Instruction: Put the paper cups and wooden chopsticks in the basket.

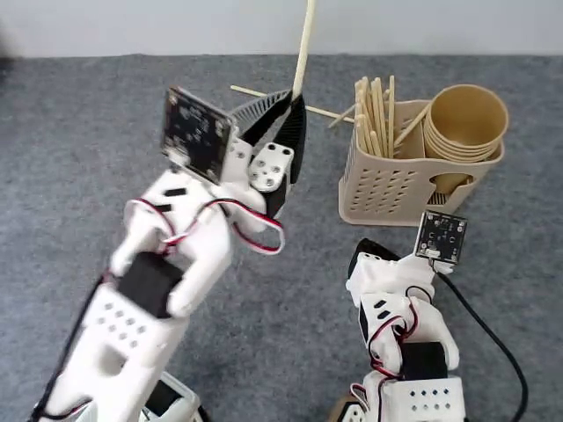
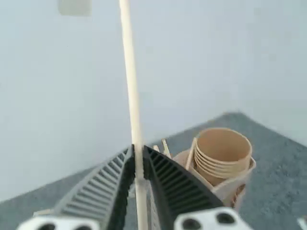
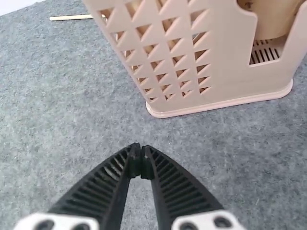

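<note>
The worktop (image 1: 79, 132) is covered in grey, felt-like fabric and runs back to a plain pale wall (image 1: 132, 26).

The basket (image 1: 387, 189) stands upright on the worktop, on the right arm's side. One compartment holds a nested stack of paper cups (image 1: 466, 119). The other holds a bundle of chopsticks (image 1: 376, 114) standing on end.

The left claw (image 1: 295, 110) is raised above the worktop, beside the basket but apart from it. It is closed on a single chopstick (image 1: 304, 44), which it grips near the lower end so that the stick points almost straight up.

The right claw (image 3: 140, 160) sits low over the worktop, just in front of the basket wall. Its jaws are pressed together with nothing between them.

One loose chopstick (image 1: 249, 90) lies flat on the worktop behind the left claw, and the end of another shows just left of the basket.

Step in hand, as judged: transfer of the gripped chopstick to the basket. The cups appear to be done. The next move calls for carrying the stick across, over the chopstick compartment. The lower end must clear the rim and the standing bundle before release. The two loose chopsticks then remain to be collected.
</note>
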Robot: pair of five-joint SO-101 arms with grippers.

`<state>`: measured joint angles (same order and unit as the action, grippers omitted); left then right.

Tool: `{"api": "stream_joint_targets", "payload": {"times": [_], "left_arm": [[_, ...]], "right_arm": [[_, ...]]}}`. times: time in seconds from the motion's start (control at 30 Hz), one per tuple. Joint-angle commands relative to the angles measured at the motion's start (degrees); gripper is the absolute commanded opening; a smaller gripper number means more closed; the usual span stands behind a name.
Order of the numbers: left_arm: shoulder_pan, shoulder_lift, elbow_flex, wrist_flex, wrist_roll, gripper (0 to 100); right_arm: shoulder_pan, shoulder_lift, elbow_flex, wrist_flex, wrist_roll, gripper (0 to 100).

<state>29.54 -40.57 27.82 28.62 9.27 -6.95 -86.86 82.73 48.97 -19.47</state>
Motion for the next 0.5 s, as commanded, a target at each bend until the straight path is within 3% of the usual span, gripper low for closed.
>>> {"api": "stream_joint_targets", "payload": {"times": [0.0,0.1,0.17,0.33,0.47], "left_arm": [[0.2,-1.8,11.6,-27.1,0.7,1],[1.3,0.8,17.9,-45.1,0.7,1],[2.4,4.0,19.2,-52.2,0.7,1],[4.2,12.8,15.3,-57.8,0.8,1],[4.4,18.9,9.4,-58.4,6.9,1]], "right_arm": [[-0.1,-0.6,-0.5,-1.4,-0.5,0.9],[-0.1,-0.6,-0.5,-1.4,-0.5,0.9],[-0.1,-0.6,-0.5,-1.4,-0.5,0.9],[-0.1,-0.6,-0.4,-1.4,-0.5,0.9],[0.0,-0.6,2.6,-5.6,-0.4,0.9]]}}
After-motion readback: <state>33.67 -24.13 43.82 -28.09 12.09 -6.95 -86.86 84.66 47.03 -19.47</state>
